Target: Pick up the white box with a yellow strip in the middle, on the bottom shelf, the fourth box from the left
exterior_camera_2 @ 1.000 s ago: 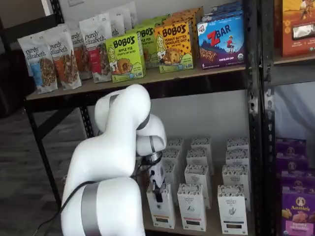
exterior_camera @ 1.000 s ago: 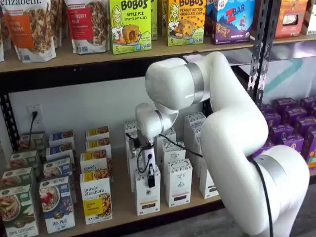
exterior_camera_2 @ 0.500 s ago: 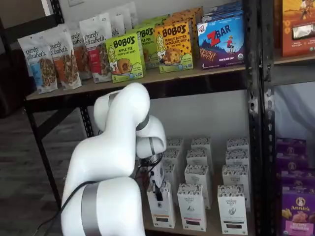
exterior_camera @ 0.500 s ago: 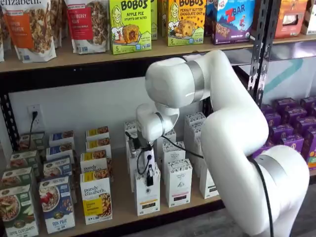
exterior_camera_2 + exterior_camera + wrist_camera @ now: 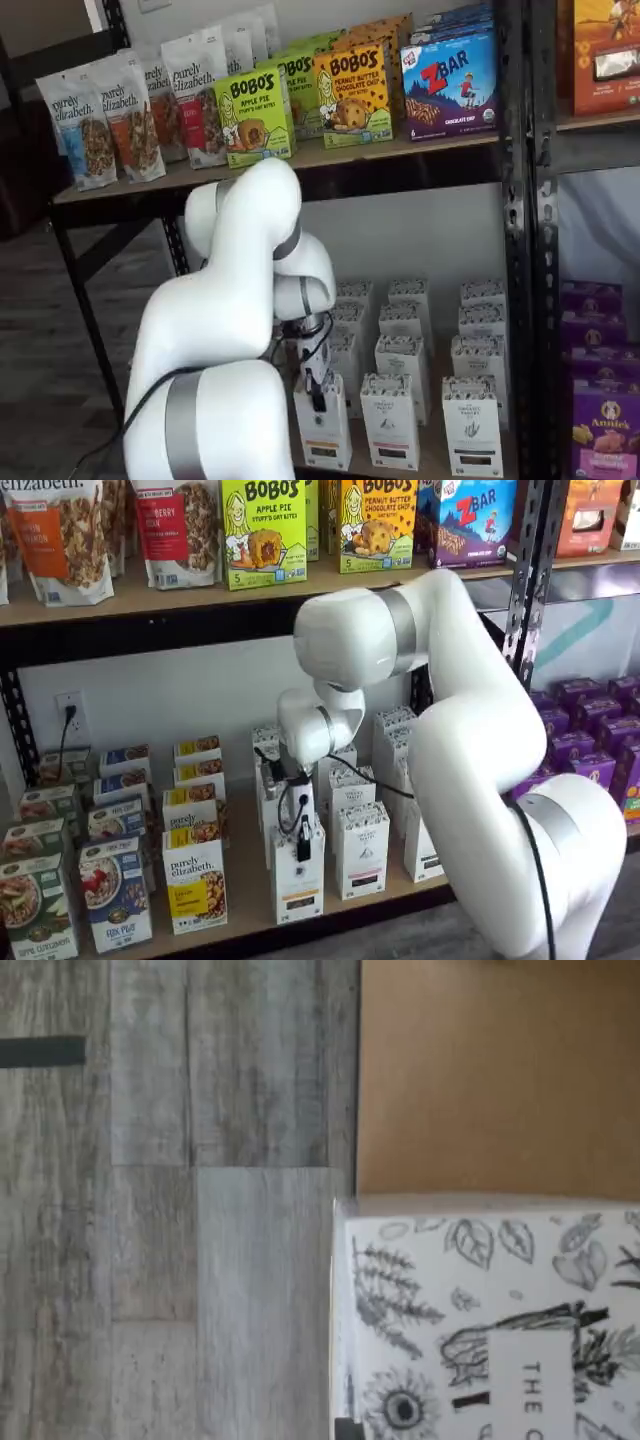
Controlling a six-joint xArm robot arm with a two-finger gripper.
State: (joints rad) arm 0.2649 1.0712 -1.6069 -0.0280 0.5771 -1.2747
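Note:
The white box (image 5: 298,875) is a tall narrow carton at the front of the bottom shelf (image 5: 243,885), also seen as the white box (image 5: 322,425) in both shelf views. My gripper (image 5: 303,842) comes down on its top from above, and its black fingers are shut on the box. The gripper (image 5: 317,392) stands the same way in a shelf view. In the wrist view the box's top (image 5: 480,1320) shows grey leaf and flower drawings, beside the tan shelf board (image 5: 500,1080).
Several like white cartons (image 5: 361,848) stand right of and behind the held one. A purely elizabeth box (image 5: 195,885) with a yellow block stands to its left. Purple boxes (image 5: 590,730) fill the bay at right. Grey wood floor (image 5: 180,1210) lies below the shelf edge.
The fingers have closed on the white box. The box has shifted slightly toward the shelf's front edge, and the arm's elbow has risen a little.

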